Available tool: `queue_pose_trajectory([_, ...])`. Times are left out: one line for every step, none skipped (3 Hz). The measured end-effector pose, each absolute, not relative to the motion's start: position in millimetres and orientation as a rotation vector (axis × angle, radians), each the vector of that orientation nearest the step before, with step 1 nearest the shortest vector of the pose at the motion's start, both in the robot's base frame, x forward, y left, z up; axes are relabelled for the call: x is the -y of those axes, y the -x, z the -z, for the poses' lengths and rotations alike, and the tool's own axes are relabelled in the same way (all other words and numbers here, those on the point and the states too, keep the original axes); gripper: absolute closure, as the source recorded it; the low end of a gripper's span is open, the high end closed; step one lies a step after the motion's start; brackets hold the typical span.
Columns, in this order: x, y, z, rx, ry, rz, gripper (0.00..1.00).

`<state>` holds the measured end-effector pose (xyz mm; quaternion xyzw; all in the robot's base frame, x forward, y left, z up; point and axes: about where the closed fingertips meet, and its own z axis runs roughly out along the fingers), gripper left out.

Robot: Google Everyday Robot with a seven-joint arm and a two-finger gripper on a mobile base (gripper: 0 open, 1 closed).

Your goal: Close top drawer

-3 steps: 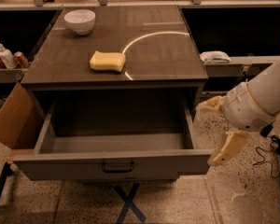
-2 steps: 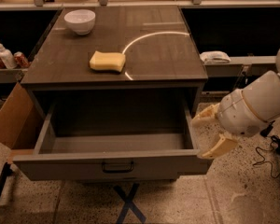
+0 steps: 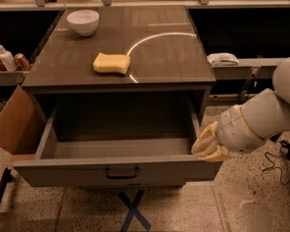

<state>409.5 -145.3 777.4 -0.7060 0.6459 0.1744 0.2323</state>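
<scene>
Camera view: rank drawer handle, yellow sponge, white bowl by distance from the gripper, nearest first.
Gripper sits at the open top drawer's right front corner.
1. Drawer handle, front centre.
2. Yellow sponge, middle of the cabinet top.
3. White bowl, back left corner of that top.
</scene>
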Motion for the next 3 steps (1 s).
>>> queue_pose_trajectory([135.9, -400.8, -753.4, -1.822, 1.98, -0.458, 1.0])
queue_pose_trajectory([133.8, -388.6, -732.0, -1.889, 1.985, -0.445, 1.0])
queue_pose_trajectory([133.8, -388.6, -732.0, -1.889, 1.985, -0.445, 1.0])
